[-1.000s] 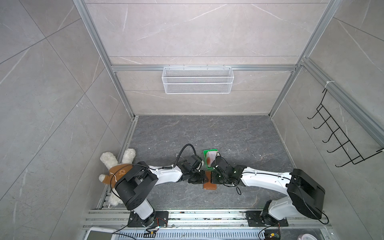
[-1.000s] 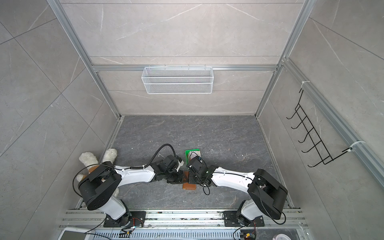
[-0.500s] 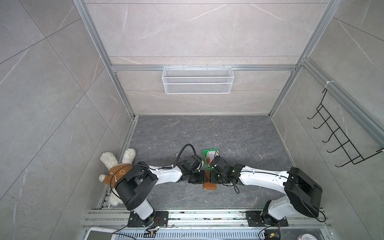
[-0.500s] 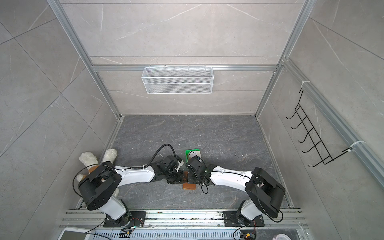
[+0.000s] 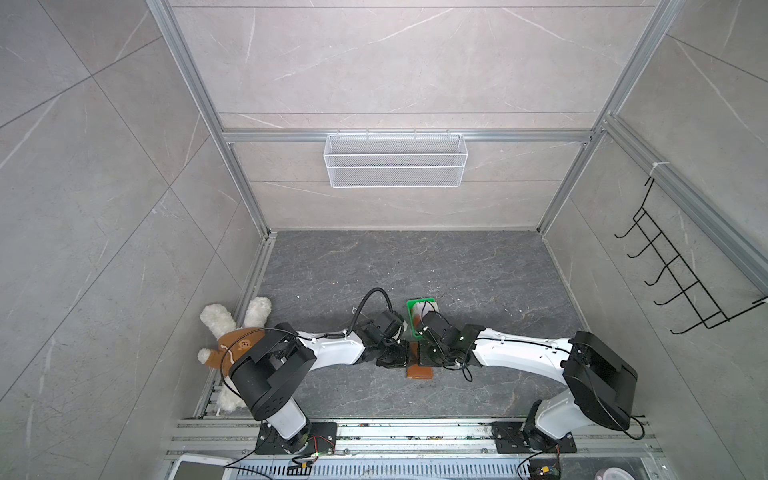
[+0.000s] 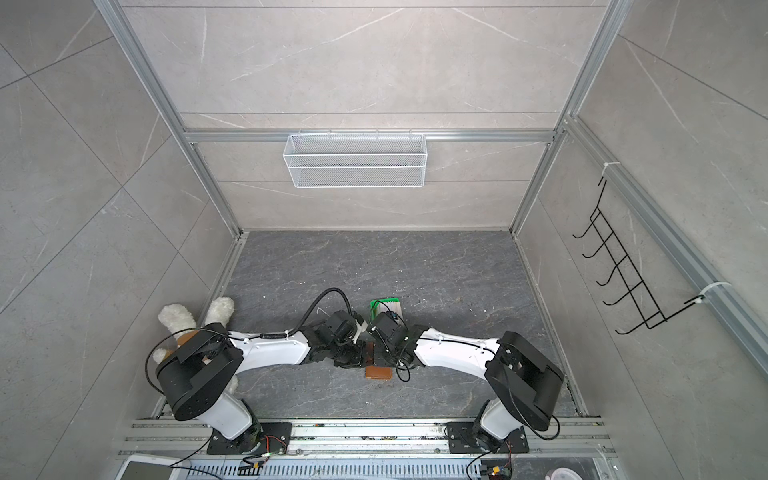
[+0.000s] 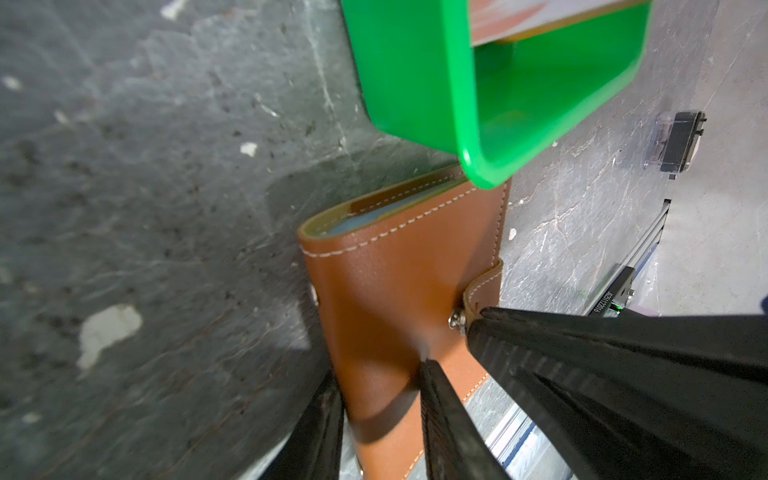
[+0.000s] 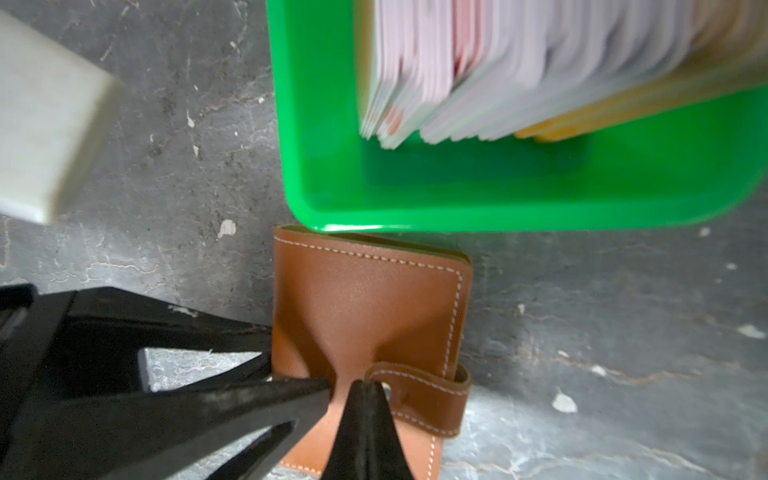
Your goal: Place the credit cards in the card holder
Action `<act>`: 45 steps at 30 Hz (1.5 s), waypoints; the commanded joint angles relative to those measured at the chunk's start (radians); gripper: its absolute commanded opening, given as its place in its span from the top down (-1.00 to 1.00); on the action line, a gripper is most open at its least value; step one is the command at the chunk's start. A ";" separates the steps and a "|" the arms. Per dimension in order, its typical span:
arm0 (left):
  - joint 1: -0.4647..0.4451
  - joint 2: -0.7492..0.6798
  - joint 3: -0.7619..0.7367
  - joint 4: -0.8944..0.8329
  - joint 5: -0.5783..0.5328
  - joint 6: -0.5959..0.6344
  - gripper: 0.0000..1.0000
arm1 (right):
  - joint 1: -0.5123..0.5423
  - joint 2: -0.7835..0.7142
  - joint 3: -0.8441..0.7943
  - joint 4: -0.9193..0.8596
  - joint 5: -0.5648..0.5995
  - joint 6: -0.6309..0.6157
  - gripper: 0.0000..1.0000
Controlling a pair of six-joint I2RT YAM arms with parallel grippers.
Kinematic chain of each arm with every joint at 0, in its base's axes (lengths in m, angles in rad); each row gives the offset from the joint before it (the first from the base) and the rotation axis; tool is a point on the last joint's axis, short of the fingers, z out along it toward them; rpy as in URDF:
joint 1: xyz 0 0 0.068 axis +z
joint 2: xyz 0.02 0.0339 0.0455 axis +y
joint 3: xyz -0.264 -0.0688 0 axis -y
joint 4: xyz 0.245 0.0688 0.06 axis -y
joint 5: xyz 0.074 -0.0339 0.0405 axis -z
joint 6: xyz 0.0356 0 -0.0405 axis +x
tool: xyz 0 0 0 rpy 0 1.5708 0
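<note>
The card holder (image 8: 370,299) is a tan-brown leather wallet, folded closed on the grey floor, and it shows between the two grippers in both top views (image 5: 419,371) (image 6: 378,372). My left gripper (image 7: 378,374) is shut on its folded side, one finger on top and one underneath. My right gripper (image 8: 361,386) is shut, its tip against the end of the snap tab (image 8: 419,395), which curls up slightly. The credit cards (image 8: 498,70), pale pinkish-white, stand stacked in the green tray (image 8: 457,199) that touches the wallet's far edge.
A plush toy (image 5: 232,332) lies by the left wall behind my left arm. A white wire basket (image 5: 395,160) hangs on the back wall and a black hook rack (image 5: 681,282) on the right wall. Metal rails (image 5: 374,432) run along the front edge.
The right arm has swung slightly left toward the wallet. The left arm, the card holder and the tray have not visibly moved.
</note>
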State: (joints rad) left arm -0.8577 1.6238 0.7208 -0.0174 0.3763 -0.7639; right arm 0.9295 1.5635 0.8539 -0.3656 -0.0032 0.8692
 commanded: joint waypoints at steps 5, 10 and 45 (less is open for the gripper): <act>-0.008 0.017 -0.027 -0.036 -0.014 -0.011 0.32 | 0.019 0.081 0.012 -0.067 -0.030 -0.019 1.00; -0.008 0.013 -0.031 -0.035 -0.019 -0.013 0.33 | 0.020 0.090 0.013 -0.078 -0.021 -0.011 1.00; -0.008 -0.126 -0.081 -0.039 -0.079 -0.049 0.34 | 0.021 -0.488 -0.220 0.162 0.016 -0.114 -0.23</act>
State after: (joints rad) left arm -0.8616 1.5284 0.6456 -0.0292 0.3218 -0.8028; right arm 0.9443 1.1191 0.6537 -0.2085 -0.0296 0.7887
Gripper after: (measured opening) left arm 0.331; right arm 0.601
